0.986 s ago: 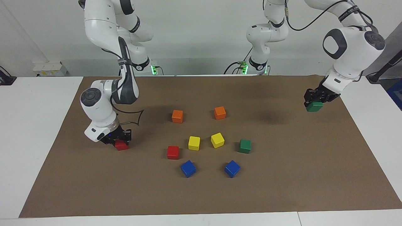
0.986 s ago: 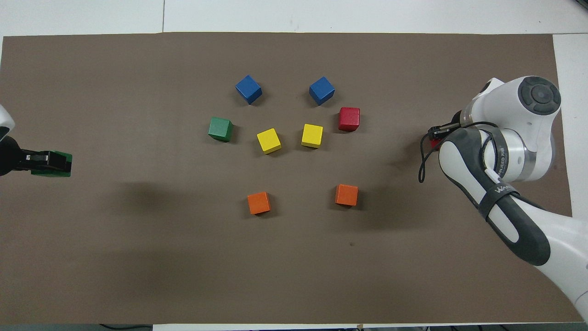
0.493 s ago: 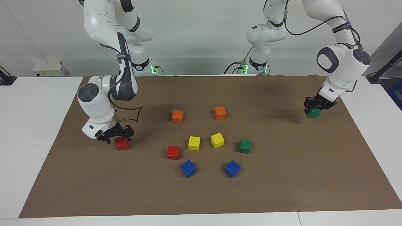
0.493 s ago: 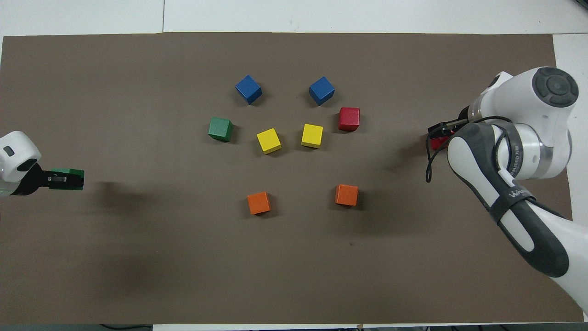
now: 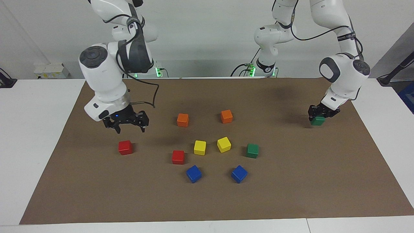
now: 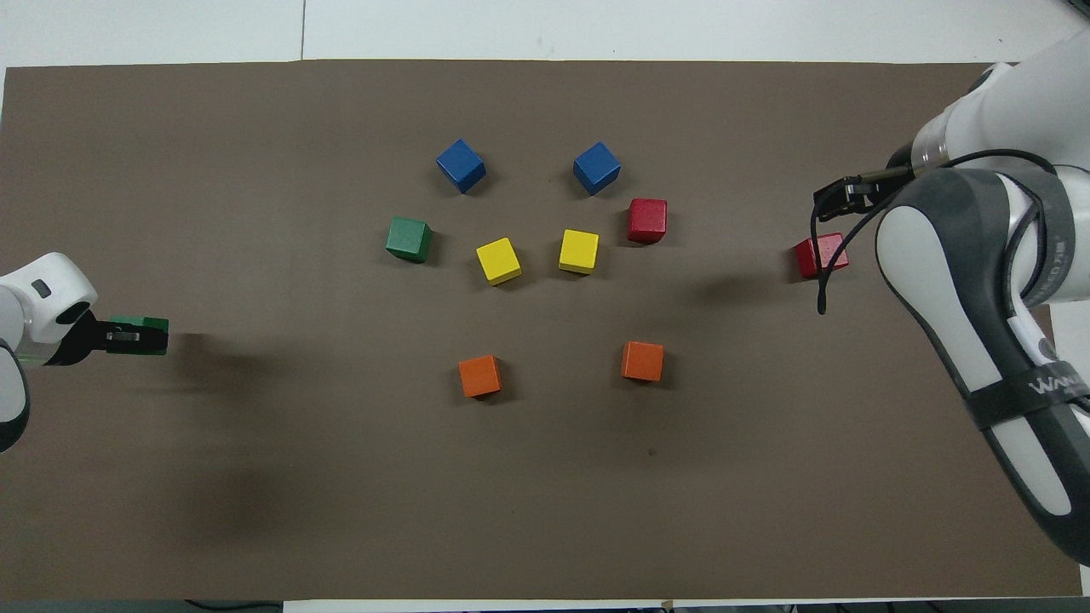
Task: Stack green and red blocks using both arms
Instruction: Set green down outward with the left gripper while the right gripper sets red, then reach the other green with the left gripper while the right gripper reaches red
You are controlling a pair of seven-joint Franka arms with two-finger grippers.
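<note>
My right gripper hangs open in the air above a red block. That block lies free on the brown mat at the right arm's end. My left gripper is shut on a green block, low at the left arm's end of the mat. Whether that block touches the mat I cannot tell. A second red block and a second green block sit in the cluster at mid-mat.
Two orange cubes, two yellow cubes and two blue cubes lie among the middle cluster. The brown mat covers the white table.
My right gripper opened, let go of the red block on the mat and rose above it. My left gripper came down toward the mat with the green block.
</note>
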